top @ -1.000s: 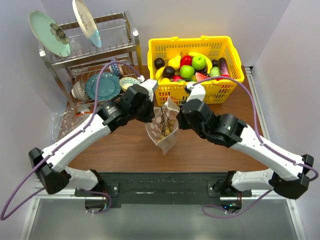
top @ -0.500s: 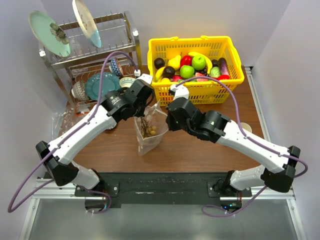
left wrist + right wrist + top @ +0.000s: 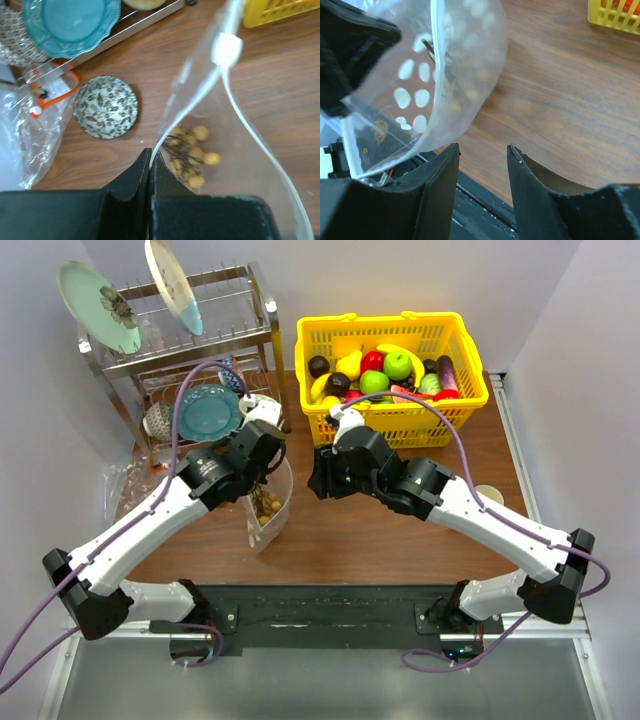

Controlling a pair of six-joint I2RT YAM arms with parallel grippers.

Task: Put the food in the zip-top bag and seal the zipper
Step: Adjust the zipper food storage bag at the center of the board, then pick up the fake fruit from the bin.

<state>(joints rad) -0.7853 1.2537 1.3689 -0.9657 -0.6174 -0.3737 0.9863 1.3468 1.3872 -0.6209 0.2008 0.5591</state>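
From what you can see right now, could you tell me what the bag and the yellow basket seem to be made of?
The zip-top bag looks like thin clear plastic film, glossy, since the tan balls show through. The yellow basket seems rigid moulded plastic: uniform colour, lattice walls.

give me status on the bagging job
Left gripper shut on edge of zip-top bag, right gripper open beside it. Tan cluster inside, mouth unsealed. Other fruit in yellow basket.
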